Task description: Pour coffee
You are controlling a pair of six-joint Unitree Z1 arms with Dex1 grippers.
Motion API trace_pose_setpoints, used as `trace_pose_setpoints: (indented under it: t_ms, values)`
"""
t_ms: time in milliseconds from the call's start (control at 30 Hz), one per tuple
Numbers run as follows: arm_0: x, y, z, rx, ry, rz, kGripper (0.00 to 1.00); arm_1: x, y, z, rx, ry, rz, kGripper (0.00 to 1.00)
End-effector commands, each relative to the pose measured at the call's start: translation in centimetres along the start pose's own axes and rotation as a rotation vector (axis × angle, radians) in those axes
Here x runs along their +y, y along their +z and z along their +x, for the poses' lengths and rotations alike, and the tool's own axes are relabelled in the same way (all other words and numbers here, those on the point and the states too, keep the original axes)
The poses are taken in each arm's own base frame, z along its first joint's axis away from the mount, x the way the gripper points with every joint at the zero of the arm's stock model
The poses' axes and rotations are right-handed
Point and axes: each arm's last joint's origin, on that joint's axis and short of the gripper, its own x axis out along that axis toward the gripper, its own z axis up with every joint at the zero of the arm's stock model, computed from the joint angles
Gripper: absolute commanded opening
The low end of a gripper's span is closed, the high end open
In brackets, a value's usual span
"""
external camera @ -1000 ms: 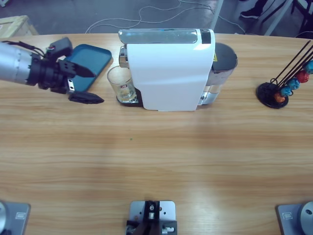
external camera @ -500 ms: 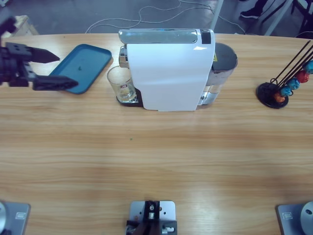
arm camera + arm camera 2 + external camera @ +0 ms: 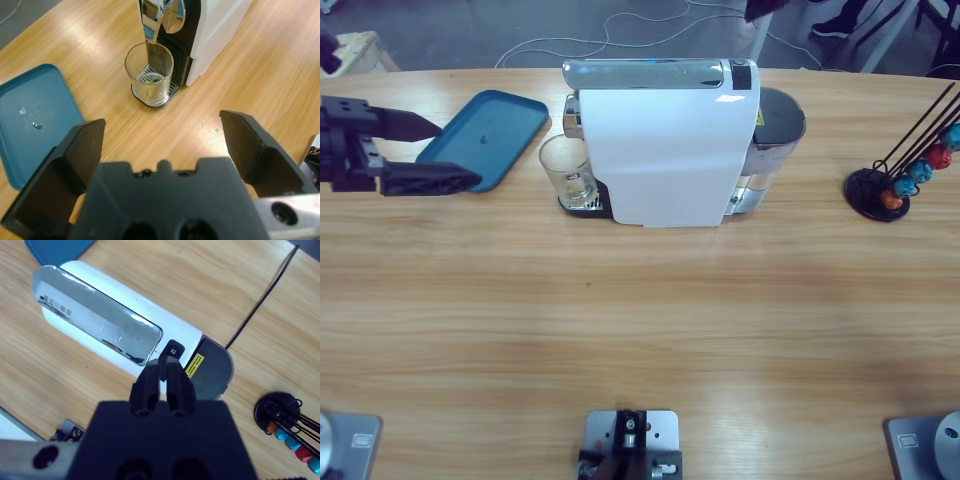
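A clear glass stands on the drip grid of the white coffee machine, under its chrome spout. No dark coffee shows in the glass. My left gripper is open and holds nothing. It hangs at the table's left edge, well apart from the glass, over the near end of a blue tray. My right gripper is shut with nothing in it, high above the machine's chrome lid and a black button.
A black capsule stand with red, blue and orange capsules stands at the table's right end. The machine's grey water tank sits on its right side. Cables lie on the floor behind the table.
My left gripper drew back from beside the glass to the table's left edge, still open, and has barely shifted in the last half second. A dark shape has come in at the top edge.
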Motion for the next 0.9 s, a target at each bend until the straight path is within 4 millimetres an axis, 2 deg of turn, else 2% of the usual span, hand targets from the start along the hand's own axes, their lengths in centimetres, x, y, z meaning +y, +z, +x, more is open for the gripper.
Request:
trace_pose_setpoints:
  t_ms: [33, 233, 467, 900]
  values:
    - [-0.3, -1.1, 0.3, 0.043, 0.000, -0.017, 0.984, -0.8, 0.4, 5.2, 0.116, -0.013, 0.031, 0.000]
    - [-0.1, -1.1, 0.8, 0.054, -0.001, -0.020, 0.986, -1.3, 0.1, 6.0, 0.145, -0.023, 0.043, 0.000]
    - [-0.1, -1.1, 1.0, 0.060, -0.002, -0.023, 0.985, -2.2, 0.2, 6.1, 0.142, -0.059, 0.056, 0.000]
    - [0.1, -1.2, 1.4, 0.070, -0.006, -0.026, 0.986, -2.2, 0.1, 7.1, 0.165, -0.051, 0.053, 0.000]
